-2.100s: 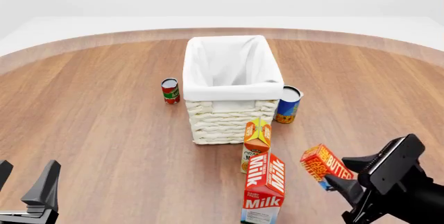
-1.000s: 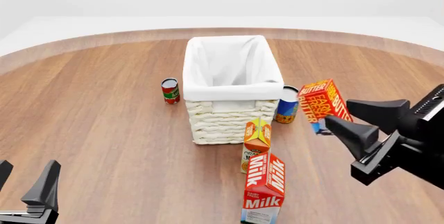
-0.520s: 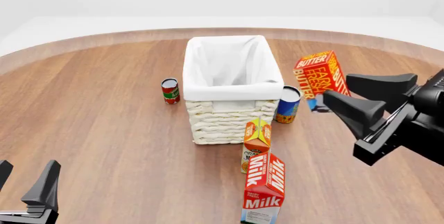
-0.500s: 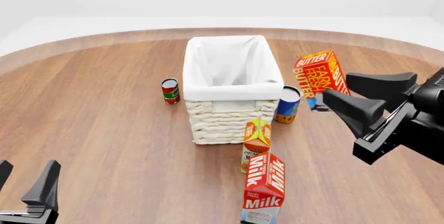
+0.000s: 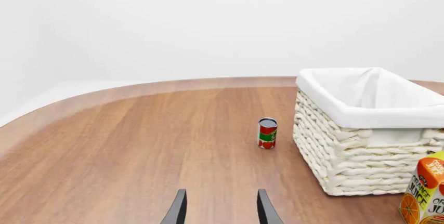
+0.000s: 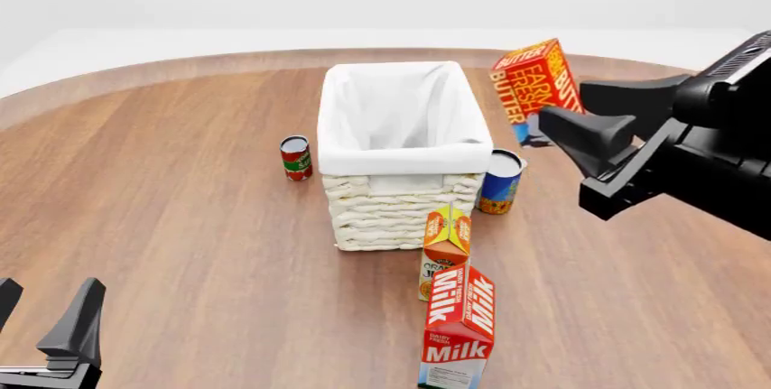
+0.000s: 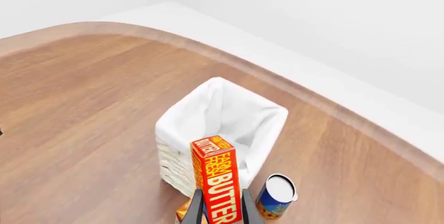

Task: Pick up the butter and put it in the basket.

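Wooden table [image 6: 169, 226], white basket [image 6: 392, 204], two cans [image 6: 295, 157], juice carton [image 6: 446, 237], milk carton [image 6: 459, 326]

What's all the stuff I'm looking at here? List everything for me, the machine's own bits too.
table: one, brown wood, under everything.
basket: one, white wicker with white cloth liner, middle of the table.
butter: one box, red-orange with white lettering, held in the air to the right of the basket's far end.
tomato can: one, red, on the table left of the basket.
blue can: one, blue and orange with a pale lid, beside the basket's right near corner.
juice carton: one, orange-yellow, just in front of the basket.
milk carton: one, red, nearest the camera.
right end effector: one, black, shut on the butter.
left end effector: one, black, open, low at the near left.
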{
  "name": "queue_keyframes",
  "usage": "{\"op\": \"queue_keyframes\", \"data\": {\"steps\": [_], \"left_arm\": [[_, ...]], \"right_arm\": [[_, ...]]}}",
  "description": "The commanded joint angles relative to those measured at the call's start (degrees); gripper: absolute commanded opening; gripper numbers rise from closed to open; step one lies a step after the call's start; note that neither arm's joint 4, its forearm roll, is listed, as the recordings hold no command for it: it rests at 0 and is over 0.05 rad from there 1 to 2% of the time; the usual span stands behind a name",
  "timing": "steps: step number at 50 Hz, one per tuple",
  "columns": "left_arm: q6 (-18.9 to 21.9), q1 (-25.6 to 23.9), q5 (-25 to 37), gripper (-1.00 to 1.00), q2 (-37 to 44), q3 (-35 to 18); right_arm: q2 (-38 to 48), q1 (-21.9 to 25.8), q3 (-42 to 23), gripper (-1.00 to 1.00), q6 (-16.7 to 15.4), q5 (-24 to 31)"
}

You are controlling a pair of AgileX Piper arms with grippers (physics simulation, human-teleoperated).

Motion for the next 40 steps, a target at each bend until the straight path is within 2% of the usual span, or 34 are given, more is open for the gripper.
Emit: {"op": "queue_keyframes", "data": {"steps": [1, 24, 33, 34, 36, 37, 40], "left_arm": [[0.00, 0.00, 0.00, 1.00, 0.00, 0.00], [0.00, 0.00, 0.00, 1.00, 0.00, 0.00], [0.00, 0.00, 0.00, 1.00, 0.00, 0.00], [0.00, 0.00, 0.00, 1.00, 0.00, 0.00], [0.00, 0.00, 0.00, 1.00, 0.00, 0.00], [0.00, 0.00, 0.00, 1.00, 0.00, 0.00], [0.00, 0.00, 0.00, 1.00, 0.00, 0.00]], "right_arm": [[3.48, -0.02, -3.06, -1.00, 0.37, -1.65], [9.51, 1.69, -8.49, -1.00, -0.44, -2.74], [14.48, 0.93, -10.80, -1.00, 2.90, -4.31], [15.32, 0.79, -10.87, -1.00, 2.16, -4.63], [16.82, 0.55, -11.45, -1.00, 3.43, -4.56], [17.14, 0.57, -11.24, -1.00, 2.45, -5.06], [18.50, 0.42, -11.95, -1.00, 2.91, -5.27]]}}
